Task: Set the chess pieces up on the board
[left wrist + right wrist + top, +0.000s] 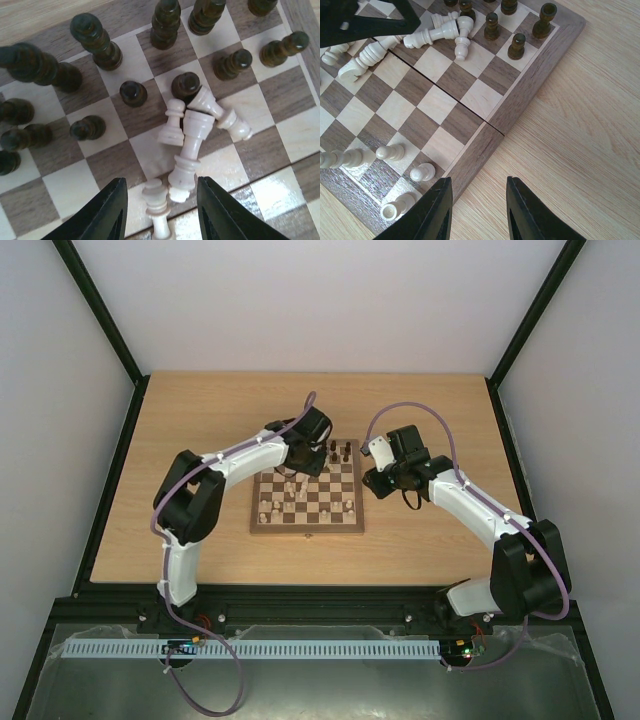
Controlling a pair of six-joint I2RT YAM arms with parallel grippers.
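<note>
The board (307, 529) lies mid-table. My left gripper (161, 179) hangs open over a heap of toppled cream chess pieces (192, 130). Two of them, a cream piece (157, 202) and a taller one (186, 172), lie between its fingers (107, 215), touching neither. Dark pieces (95, 40) stand on the far squares. In the top view this left gripper (322, 458) is over the board's far side. My right gripper (480, 179) is open and empty over bare table beside the board's frame (520, 100). A few cream pieces (422, 172) stand in the near corner.
The light wood tabletop (200, 440) surrounds the board on all sides. The left arm's black gripper (365, 17) shows at the top left of the right wrist view, over fallen cream pieces (435, 35). Dark pieces (517, 45) stand near the board's far corner.
</note>
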